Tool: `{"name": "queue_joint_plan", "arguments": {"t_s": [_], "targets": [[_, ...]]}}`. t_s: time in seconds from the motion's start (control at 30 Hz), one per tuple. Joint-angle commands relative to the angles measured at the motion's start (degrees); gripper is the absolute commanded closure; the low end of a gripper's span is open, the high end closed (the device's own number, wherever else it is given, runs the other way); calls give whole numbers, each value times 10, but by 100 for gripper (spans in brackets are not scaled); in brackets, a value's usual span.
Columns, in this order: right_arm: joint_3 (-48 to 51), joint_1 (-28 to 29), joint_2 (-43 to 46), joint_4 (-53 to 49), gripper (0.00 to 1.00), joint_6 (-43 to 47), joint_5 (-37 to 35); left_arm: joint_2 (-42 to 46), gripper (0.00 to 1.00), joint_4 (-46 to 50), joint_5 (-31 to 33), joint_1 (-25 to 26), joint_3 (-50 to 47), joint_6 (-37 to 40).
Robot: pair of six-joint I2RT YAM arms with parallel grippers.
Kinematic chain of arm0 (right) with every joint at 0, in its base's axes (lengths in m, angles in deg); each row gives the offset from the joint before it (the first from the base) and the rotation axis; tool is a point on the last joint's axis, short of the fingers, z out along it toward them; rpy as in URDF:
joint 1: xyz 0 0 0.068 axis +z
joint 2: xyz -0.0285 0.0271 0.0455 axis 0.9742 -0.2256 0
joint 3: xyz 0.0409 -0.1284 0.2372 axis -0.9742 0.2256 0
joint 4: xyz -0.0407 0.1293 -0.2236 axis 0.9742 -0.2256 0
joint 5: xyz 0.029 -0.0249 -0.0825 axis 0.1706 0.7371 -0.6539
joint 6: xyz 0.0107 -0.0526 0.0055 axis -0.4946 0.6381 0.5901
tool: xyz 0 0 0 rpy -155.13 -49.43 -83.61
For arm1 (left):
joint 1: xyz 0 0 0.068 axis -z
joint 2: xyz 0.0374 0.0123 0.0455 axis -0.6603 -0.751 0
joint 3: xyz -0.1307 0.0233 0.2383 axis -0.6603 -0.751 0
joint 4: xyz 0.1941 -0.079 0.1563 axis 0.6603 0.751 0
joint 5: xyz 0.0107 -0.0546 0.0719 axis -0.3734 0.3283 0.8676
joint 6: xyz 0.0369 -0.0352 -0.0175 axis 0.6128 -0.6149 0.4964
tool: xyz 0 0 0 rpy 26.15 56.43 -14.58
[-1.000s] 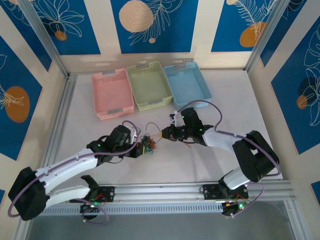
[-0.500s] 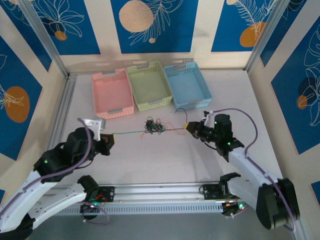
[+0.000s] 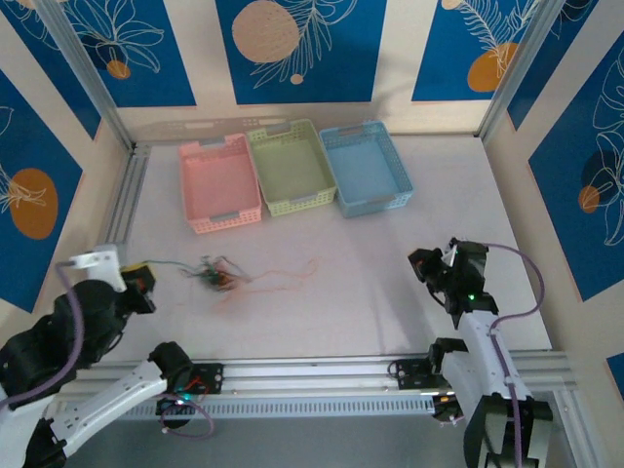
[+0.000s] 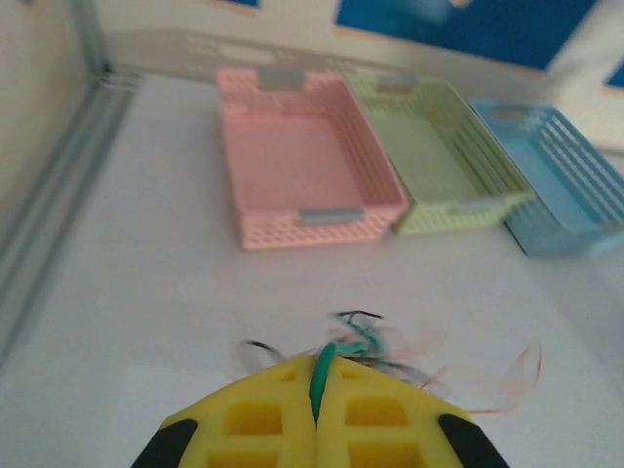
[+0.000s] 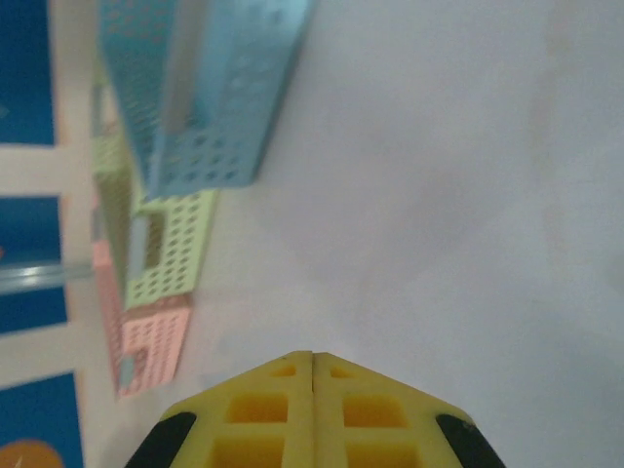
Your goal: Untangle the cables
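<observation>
Cables (image 3: 216,277) sit in a blurred clump on the white table (image 3: 370,312), left of centre and in front of the pink basket (image 3: 219,180). A thin orange strand (image 3: 288,273) runs off to the right. Left gripper (image 4: 317,369) has its jaws pinched on a green cable (image 4: 326,357), with the clump just beyond the fingertips. Right gripper (image 5: 312,357) is well apart at the right side, its jaws pressed together with nothing between them. Green basket (image 3: 291,168) and blue basket (image 3: 369,166) stand at the back.

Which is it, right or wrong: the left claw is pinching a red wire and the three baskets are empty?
Wrong. The left gripper is pinching a green wire, as the left wrist view shows; the three baskets are empty.
</observation>
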Motion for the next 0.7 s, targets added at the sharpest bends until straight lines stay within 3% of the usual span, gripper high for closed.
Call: {"name": "queue_joint_plan", "arguments": {"t_s": [0.0, 0.2, 0.53, 0.67], "targets": [[12, -31, 6, -23, 100, 13, -4, 0, 100, 27, 73, -5, 3, 18], [18, -32, -11, 20, 100, 20, 36, -35, 100, -99, -102, -5, -59, 68], [4, 16, -20, 36, 100, 42, 32, -230, 100, -306, -461, -4, -30, 99], [3, 18, -21, 35, 100, 42, 31, -279, 100, -379, -527, -3, -47, 81]]}}
